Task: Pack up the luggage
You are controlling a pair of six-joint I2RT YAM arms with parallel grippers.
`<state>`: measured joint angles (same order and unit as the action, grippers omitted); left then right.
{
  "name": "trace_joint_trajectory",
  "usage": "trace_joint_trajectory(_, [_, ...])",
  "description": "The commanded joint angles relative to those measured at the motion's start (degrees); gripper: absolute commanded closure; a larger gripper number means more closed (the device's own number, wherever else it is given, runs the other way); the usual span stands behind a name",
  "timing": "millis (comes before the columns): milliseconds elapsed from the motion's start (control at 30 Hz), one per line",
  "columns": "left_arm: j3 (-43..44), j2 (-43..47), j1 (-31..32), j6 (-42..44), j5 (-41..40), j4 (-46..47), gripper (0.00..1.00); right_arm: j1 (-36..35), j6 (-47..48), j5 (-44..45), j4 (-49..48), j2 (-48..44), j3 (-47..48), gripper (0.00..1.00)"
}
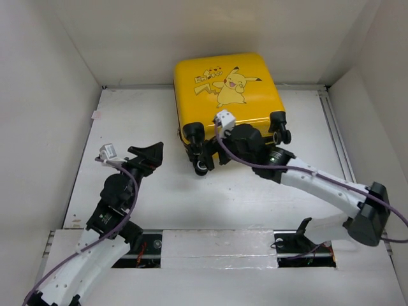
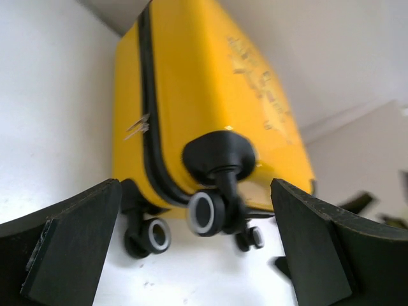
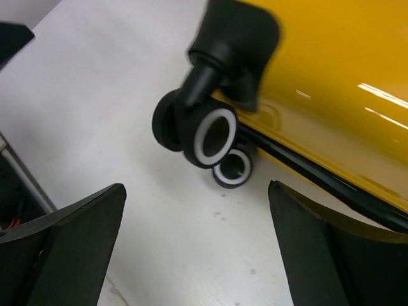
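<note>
The luggage (image 1: 229, 95) is a bright-yellow suitcase with a Pikachu print. It lies shut and flat at the back middle of the table, its black wheels (image 1: 201, 167) toward me. Its lining is hidden. My left gripper (image 1: 152, 155) is open and empty, left of the case and apart from it. In the left wrist view the case (image 2: 191, 83) and a wheel (image 2: 205, 213) lie ahead of the open gripper (image 2: 194, 248). My right gripper (image 1: 205, 148) is open at the case's near-left corner. In its view a wheel (image 3: 213, 137) and the yellow shell (image 3: 338, 95) lie just beyond the gripper (image 3: 194, 248).
White walls close in the table (image 1: 191, 197) at left, back and right. A metal rail (image 1: 335, 134) runs along the right side. The arms' base strip (image 1: 217, 245) lies along the near edge.
</note>
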<state>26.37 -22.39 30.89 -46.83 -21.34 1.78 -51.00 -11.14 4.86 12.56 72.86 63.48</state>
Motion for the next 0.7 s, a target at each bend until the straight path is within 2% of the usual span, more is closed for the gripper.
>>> trace_joint_trajectory(0, [0.17,2.88,0.39,-0.37,2.35,1.9,0.01,-1.82,-1.25,-4.6,-4.21,6.64,6.55,0.01])
trace_joint_trajectory(167, [0.88,0.6,0.39,-0.37,3.77,0.86,0.01,-2.35,-5.03,-0.47,-4.3,16.07,13.94,0.01])
trace_joint_trajectory(367, [-0.96,1.12,0.39,0.25,6.31,2.88,0.01,-3.4,-11.18,2.17,-9.38,25.57,15.88,0.01])
trace_joint_trajectory(467, [-1.5,2.35,0.39,0.25,7.02,4.11,0.01,-3.4,-13.2,10.05,-11.58,28.65,17.38,0.01])
trace_joint_trajectory(500, [-1.5,2.35,0.39,0.25,7.8,4.11,0.01,-3.92,-13.82,12.78,-12.72,28.65,17.38,0.04])
trace_joint_trajectory(567, [-2.11,2.35,0.39,0.25,8.34,4.11,0.01,-4.54,-14.35,14.55,-16.75,29.36,15.71,0.5])
trace_joint_trajectory(600, [-2.81,3.05,0.39,0.25,8.34,4.11,0.01,-5.15,-14.35,16.13,-16.78,29.36,15.1,0.65])
trace_joint_trajectory(633, [-3.6,3.93,0.39,0.25,8.34,4.11,0.01,-6.81,-14.35,20.32,-16.78,29.36,13.96,0.74])
trace_joint_trajectory(667, [-3.61,4.46,0.39,0.25,8.34,4.11,0.01,-7.87,-14.35,22.36,-16.78,28.57,12.99,0.93])
